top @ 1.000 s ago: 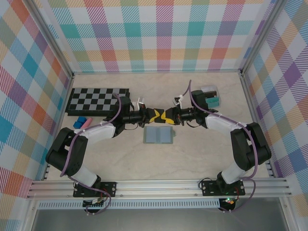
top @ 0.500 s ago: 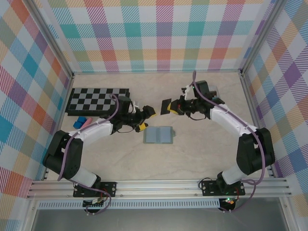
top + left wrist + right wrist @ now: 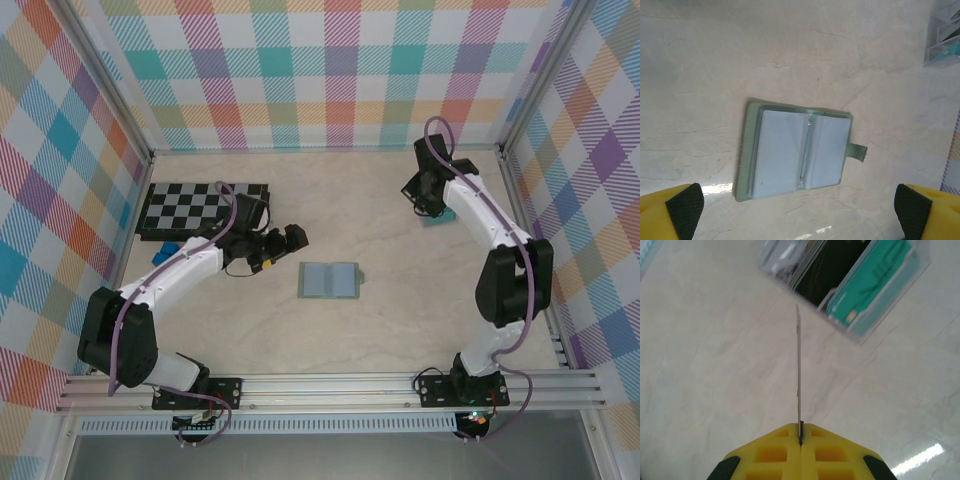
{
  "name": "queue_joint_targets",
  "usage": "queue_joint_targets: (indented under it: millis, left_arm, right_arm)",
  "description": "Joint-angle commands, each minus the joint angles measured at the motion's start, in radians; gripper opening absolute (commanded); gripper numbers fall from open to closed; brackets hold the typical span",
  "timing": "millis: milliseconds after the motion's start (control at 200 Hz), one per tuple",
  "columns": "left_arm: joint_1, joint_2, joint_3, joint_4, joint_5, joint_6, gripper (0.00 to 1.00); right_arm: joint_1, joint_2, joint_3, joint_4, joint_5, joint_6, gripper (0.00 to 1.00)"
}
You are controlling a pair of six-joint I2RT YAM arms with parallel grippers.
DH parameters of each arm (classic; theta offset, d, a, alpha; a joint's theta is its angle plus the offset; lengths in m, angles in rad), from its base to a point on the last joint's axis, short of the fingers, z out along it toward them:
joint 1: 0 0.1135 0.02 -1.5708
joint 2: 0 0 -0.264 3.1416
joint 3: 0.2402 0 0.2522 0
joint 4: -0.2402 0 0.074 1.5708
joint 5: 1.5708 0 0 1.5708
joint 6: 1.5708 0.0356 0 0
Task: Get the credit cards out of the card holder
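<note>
At the left rear of the counter lies a chessboard, with a blue block just in front of it, partly under the left arm; neither belongs to the job. The left pincer hangs above the counter left of centre with its jaws spread wide and nothing between them. Its wrist view looks straight down on the card holder between the two black-tipped fingers. The card holder lies open and flat at the middle of the counter, inner side up, green cover beneath, with its little tab clasp sticking out on the right-hand side. Its two inner panels show pale grey-blue. Whether those are bare pockets or cards sitting in them cannot be told from here. Well apart from it, near the right rear corner, the right pincer is clenched on one thin card. The card is seen edge-on in the wrist view, so its colour cannot be made out. It stands out from the yellow fingers toward a clear box with teal and black contents, and the card's far end lies near the box's near edge, though whether it touches is unclear. As a judgement, the task is partly done. One card is out of the holder but not yet set down. What is left is to put it into the clear box and then check the open holder for any card that remains.
</note>
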Motion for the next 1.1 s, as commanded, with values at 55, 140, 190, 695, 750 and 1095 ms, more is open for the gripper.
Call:
queue_joint_targets:
  millis: [55, 140, 190, 695, 750, 1095]
  left_arm:
    - [0.018, 0.041, 0.072, -0.085, -0.010, 0.092, 1.00]
    - [0.019, 0.062, 0.097, -0.104, -0.018, 0.098, 1.00]
    - [0.018, 0.070, 0.100, -0.104, -0.016, 0.100, 1.00]
    - [0.051, 0.183, 0.162, -0.109, 0.090, 0.118, 1.00]
    - [0.066, 0.191, 0.155, -0.093, 0.118, 0.110, 1.00]
    - [0.104, 0.238, 0.148, -0.057, 0.177, 0.085, 1.00]
  right_arm:
    - [-0.018, 0.163, 0.208, -0.163, 0.142, 0.128, 0.00]
    - [-0.026, 0.228, 0.299, -0.210, 0.156, 0.153, 0.00]
    - [-0.029, 0.254, 0.340, -0.228, 0.163, 0.171, 0.00]
    - [-0.074, 0.356, 0.428, -0.285, 0.156, 0.392, 0.00]
    - [-0.080, 0.363, 0.434, -0.284, 0.153, 0.401, 0.00]
    - [-0.114, 0.405, 0.445, -0.230, 0.071, 0.437, 0.00]
